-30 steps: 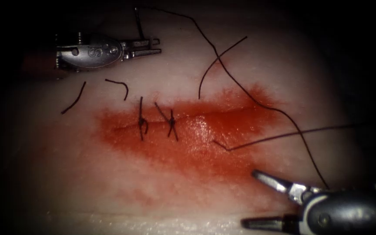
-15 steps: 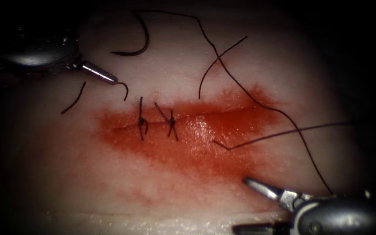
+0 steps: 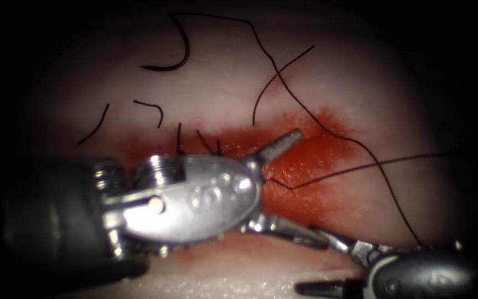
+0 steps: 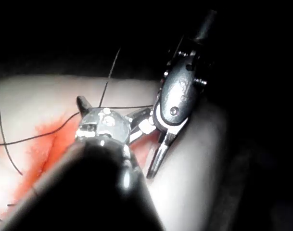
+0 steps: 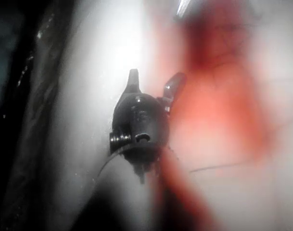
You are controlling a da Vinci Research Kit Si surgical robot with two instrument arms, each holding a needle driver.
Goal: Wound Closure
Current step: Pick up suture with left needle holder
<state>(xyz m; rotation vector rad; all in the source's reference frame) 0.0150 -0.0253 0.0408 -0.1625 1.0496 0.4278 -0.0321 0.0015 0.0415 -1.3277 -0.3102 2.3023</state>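
While two cut ends of thread (image 3: 94,125) lie at ten o'clock, the left hand (image 3: 297,188) spreads wide over the cut (image 3: 305,145), holding nothing. At eleven o'clock the needle (image 3: 176,49) lies free on the tissue (image 3: 222,83), not in it, its thread (image 3: 327,127) trailing rightward across the red fluid (image 3: 327,166). At five o'clock the right hand (image 3: 316,260) gapes open, empty.

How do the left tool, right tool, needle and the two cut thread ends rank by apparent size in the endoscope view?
1. Left tool, nearest the camera.
2. Right tool, partly out of frame.
3. Needle.
4. Cut thread ends: alike, unranked.
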